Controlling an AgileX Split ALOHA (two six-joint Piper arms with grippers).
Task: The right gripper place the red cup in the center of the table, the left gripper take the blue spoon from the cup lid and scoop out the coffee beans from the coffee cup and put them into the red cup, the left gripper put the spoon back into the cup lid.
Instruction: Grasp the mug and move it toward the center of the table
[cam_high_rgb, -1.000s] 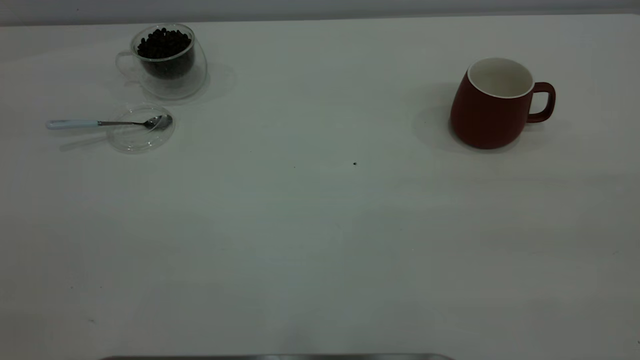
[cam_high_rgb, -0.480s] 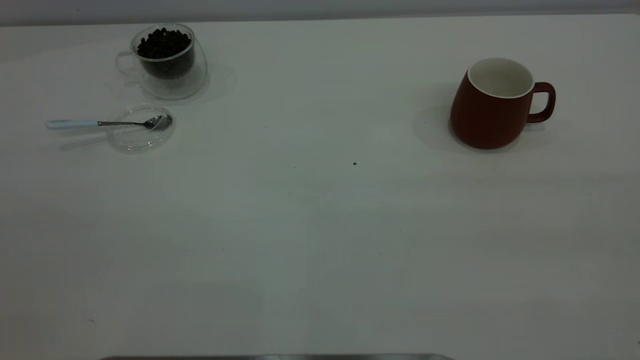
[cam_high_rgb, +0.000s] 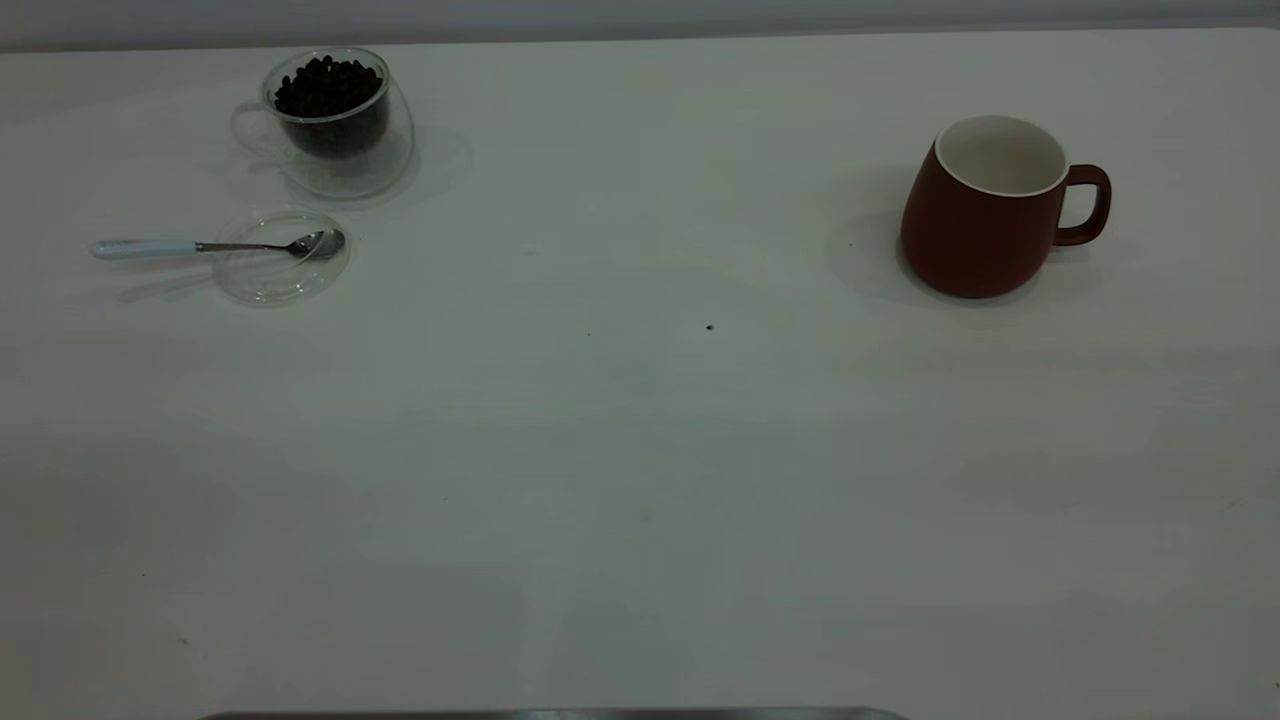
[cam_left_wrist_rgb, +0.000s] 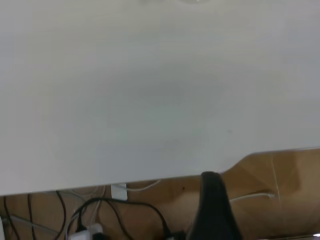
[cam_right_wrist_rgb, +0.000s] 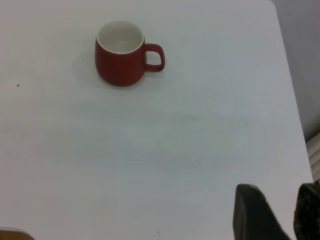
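Note:
The red cup (cam_high_rgb: 985, 208) stands upright and empty at the table's (cam_high_rgb: 640, 450) far right, handle pointing right; the right wrist view shows the red cup (cam_right_wrist_rgb: 121, 54) too. At the far left, the coffee cup (cam_high_rgb: 335, 120) holds a heap of coffee beans (cam_high_rgb: 327, 87). In front of it lies the cup lid (cam_high_rgb: 283, 257) with the blue spoon (cam_high_rgb: 200, 246) across it, bowl on the lid, handle pointing left. My right gripper (cam_right_wrist_rgb: 280, 192) hovers open and empty, well short of the red cup. My left gripper (cam_left_wrist_rgb: 214, 200) hangs past the table edge. Neither gripper appears in the exterior view.
A tiny dark speck (cam_high_rgb: 709, 327) marks the tabletop near its middle. In the left wrist view, black cables (cam_left_wrist_rgb: 100, 215) and a brown floor (cam_left_wrist_rgb: 280, 180) show beyond the table edge. A grey strip (cam_high_rgb: 550, 714) runs along the near edge.

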